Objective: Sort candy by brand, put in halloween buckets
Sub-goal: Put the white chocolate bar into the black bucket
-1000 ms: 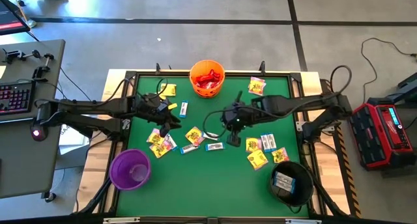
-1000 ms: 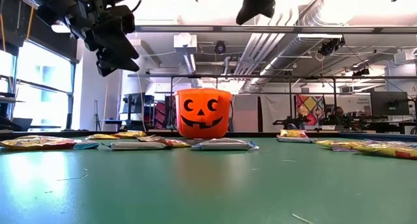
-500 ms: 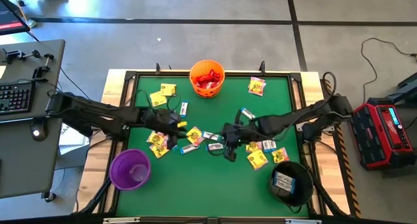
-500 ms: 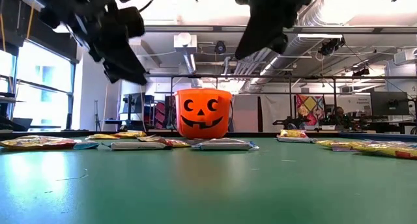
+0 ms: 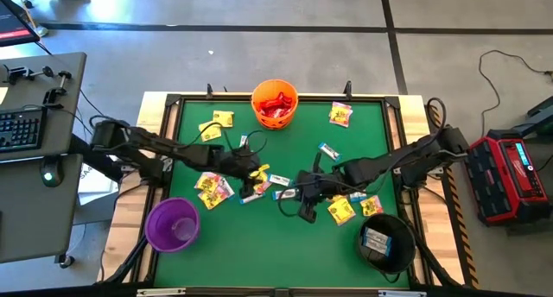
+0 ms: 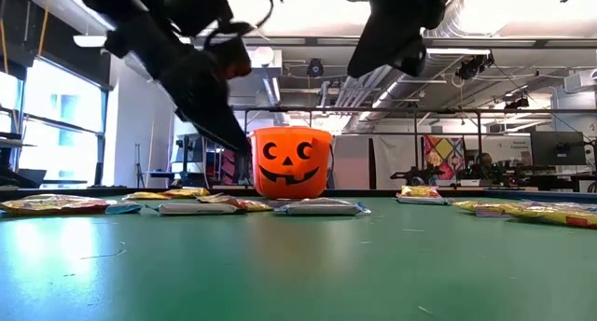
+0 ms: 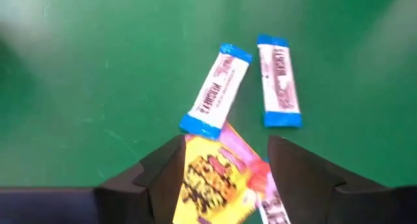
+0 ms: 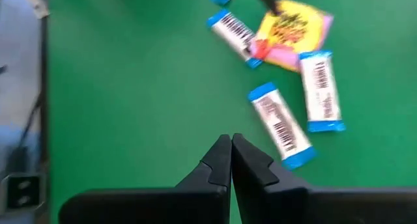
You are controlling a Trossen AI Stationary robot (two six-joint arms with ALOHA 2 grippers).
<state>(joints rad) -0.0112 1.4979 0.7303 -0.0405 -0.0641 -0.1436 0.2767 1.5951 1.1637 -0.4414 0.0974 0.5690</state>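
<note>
Left gripper [image 7: 225,168] is right over the middle of the table [image 5: 259,245], fingers apart and straddling a yellow packet [image 7: 212,182], with 2 white-blue bars [image 7: 216,90] lying just beyond it. That looks like a pick about to happen. Right gripper [image 8: 230,160] hangs nearby, fingers pressed together and holding nothing, above bare green close to more white-blue bars [image 8: 281,124].

Buckets now: the orange bucket [image 5: 275,104] at the far edge already has red candy inside, the purple bucket [image 5: 173,225] sits at the near left corner, and the black bucket [image 5: 386,241] at the near right holds white-blue bars. Plenty of candy [image 5: 341,115] lies scattered, so sorting is midway at best.

Next call: drop straight down, close on the yellow packet alone without snagging the bar touching it, then carry it to its bucket, probably the purple one.
</note>
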